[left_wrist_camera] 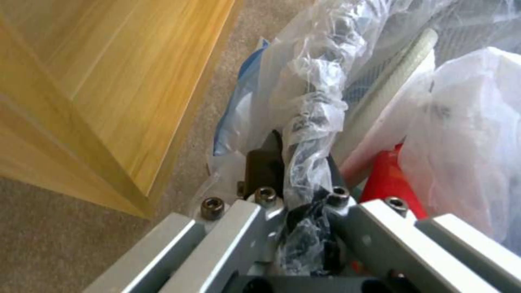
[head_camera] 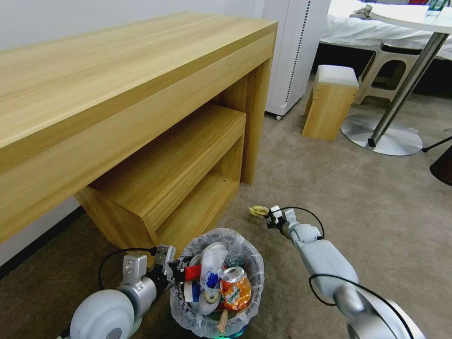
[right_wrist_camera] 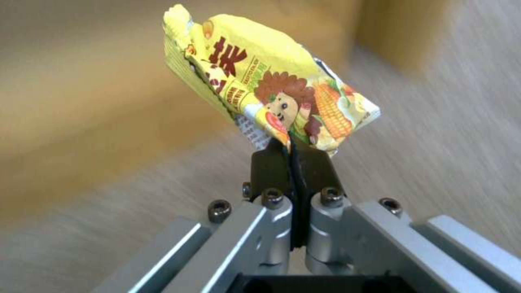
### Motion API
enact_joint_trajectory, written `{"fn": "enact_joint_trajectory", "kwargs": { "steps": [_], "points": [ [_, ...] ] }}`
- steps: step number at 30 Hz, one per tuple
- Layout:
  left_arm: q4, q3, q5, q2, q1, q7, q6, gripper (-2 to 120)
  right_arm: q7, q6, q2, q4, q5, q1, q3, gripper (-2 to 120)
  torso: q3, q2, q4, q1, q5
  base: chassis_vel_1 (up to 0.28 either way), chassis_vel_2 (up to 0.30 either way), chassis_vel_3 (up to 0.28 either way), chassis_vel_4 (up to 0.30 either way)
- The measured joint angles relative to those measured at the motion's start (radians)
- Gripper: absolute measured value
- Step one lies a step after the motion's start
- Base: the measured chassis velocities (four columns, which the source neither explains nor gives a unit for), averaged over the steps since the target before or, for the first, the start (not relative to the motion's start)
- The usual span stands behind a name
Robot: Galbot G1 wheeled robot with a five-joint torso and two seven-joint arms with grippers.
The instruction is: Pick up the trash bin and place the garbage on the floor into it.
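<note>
The trash bin (head_camera: pixel 186 308), lined with a crinkly clear bag, is at the bottom centre of the head view. It holds garbage: an orange can (head_camera: pixel 235 288), a white slipper (head_camera: pixel 213 266) and a red-and-white cup (head_camera: pixel 192 273). My left gripper (head_camera: pixel 176 269) is shut on the bin's bag-covered rim on its left side. In the left wrist view the left gripper (left_wrist_camera: pixel 296 156) pinches the twisted plastic of the bin's rim (left_wrist_camera: pixel 317 106). My right gripper (head_camera: pixel 269 215) hangs over the beige floor (head_camera: pixel 372 207) to the right of and beyond the bin, shut on a yellow wrapper (head_camera: pixel 258 210). In the right wrist view the right gripper (right_wrist_camera: pixel 290 148) clamps the yellow wrapper (right_wrist_camera: pixel 271 91) by its lower edge.
A wooden desk (head_camera: pixel 132 94) with open shelves stands close on the left, just beyond the bin. Farther right are a white appliance (head_camera: pixel 292 47), a wooden stool (head_camera: pixel 329 101), a round table's metal base (head_camera: pixel 381 137) and a dark object (head_camera: pixel 443 165) at the edge.
</note>
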State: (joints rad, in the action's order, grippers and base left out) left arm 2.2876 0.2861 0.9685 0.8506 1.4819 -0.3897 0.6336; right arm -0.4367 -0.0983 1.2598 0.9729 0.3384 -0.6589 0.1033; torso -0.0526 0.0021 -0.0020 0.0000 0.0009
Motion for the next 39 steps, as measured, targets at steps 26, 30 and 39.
{"fn": "enact_joint_trajectory", "kwargs": {
  "steps": [26,30,39],
  "points": [
    [0.013,-0.007,0.012,0.018,0.002,-0.011,0.001,0,-1.123,0.27,-0.072,0.27,0.28,-0.04,-0.05,0,0.0,0.0,-0.0003,0.0,-0.0002,0.0,0.0,0.0,0.0],
    [0.013,-0.008,0.012,0.019,0.0,-0.011,0.001,0,-1.121,0.253,-0.093,0.266,0.272,-0.043,-0.043,7,0.0,0.0,-0.0005,0.0,-0.0002,0.0,0.0,0.0,0.0],
    [0.006,-0.015,0.012,0.023,-0.011,-0.01,0.001,0,-1.111,0.247,-0.128,0.285,0.267,-0.041,-0.04,41,0.0,0.0,-0.0005,0.0,-0.0001,0.0,0.0,0.0,0.0]
  ]
}}
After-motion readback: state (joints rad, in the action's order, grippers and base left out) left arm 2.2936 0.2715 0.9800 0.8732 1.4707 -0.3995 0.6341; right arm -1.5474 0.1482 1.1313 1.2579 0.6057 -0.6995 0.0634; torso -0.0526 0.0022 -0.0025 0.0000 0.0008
